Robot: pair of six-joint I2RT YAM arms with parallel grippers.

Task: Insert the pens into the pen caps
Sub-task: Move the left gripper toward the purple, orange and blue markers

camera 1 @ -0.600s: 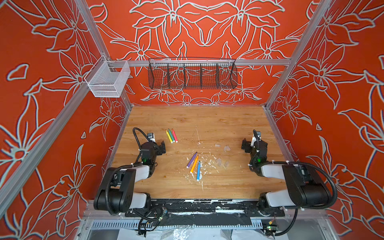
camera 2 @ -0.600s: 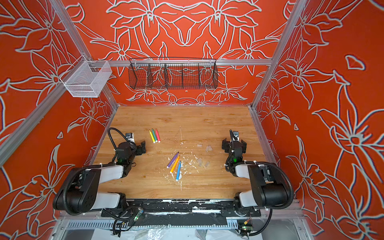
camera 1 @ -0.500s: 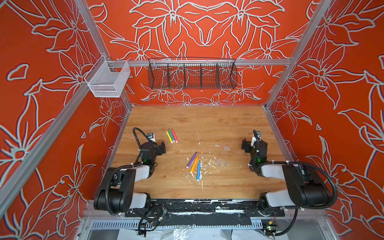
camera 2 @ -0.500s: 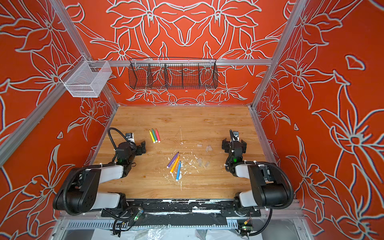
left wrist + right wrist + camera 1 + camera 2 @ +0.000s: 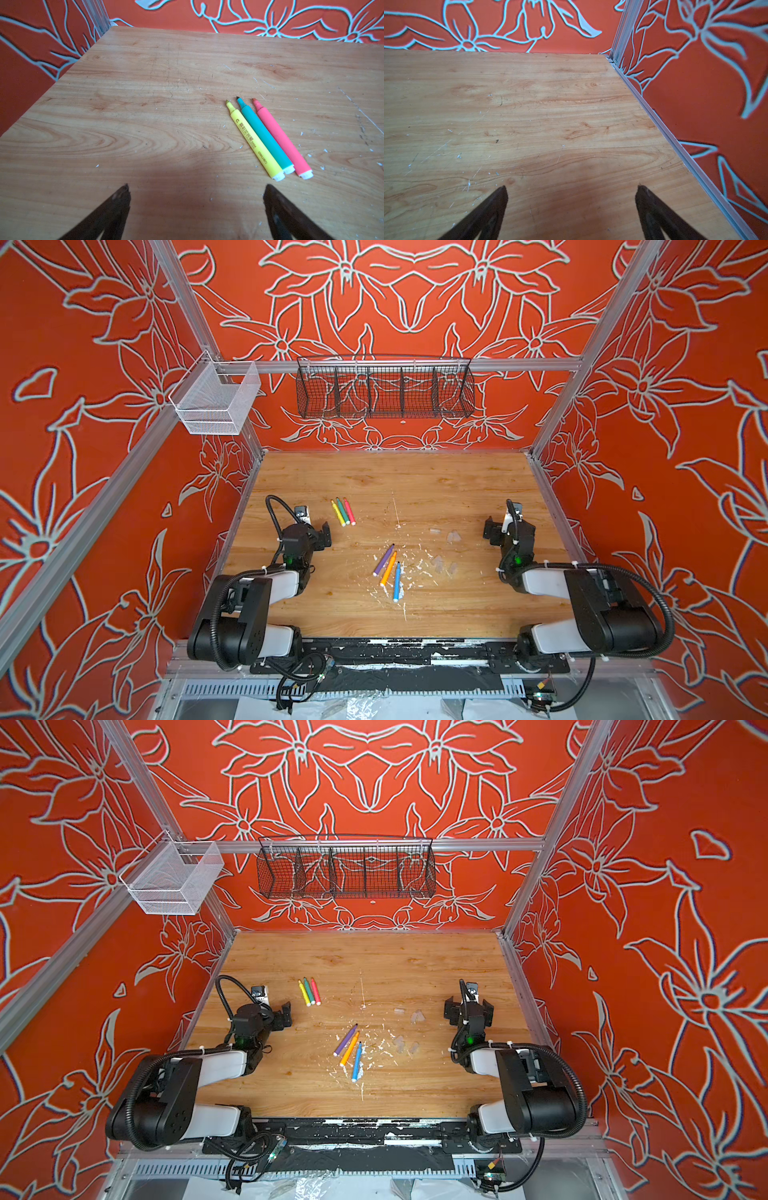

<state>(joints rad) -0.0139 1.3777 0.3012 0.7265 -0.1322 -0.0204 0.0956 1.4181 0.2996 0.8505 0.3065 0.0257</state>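
Yellow point(image 5: 253, 139), green point(image 5: 264, 133) and pink-red point(image 5: 280, 137) pens lie side by side, uncapped, just ahead and right of my open left gripper point(image 5: 197, 186). In both top views this trio point(image 5: 343, 512) point(image 5: 309, 992) sits left of centre, close to the left gripper point(image 5: 318, 531). Purple point(image 5: 383, 560), orange point(image 5: 388, 569) and blue point(image 5: 397, 581) pens lie fanned in the middle. Several clear pen caps point(image 5: 453, 536) point(image 5: 437, 561) point(image 5: 399, 1011) rest between them and my right gripper point(image 5: 507, 529) point(image 5: 572, 187), which is open over bare wood.
White paint flecks point(image 5: 415, 568) litter the wood around the middle pens. A black wire basket point(image 5: 384, 391) hangs on the back wall and a white mesh basket point(image 5: 216, 402) on the left rail. The side wall point(image 5: 695, 104) stands close to the right gripper.
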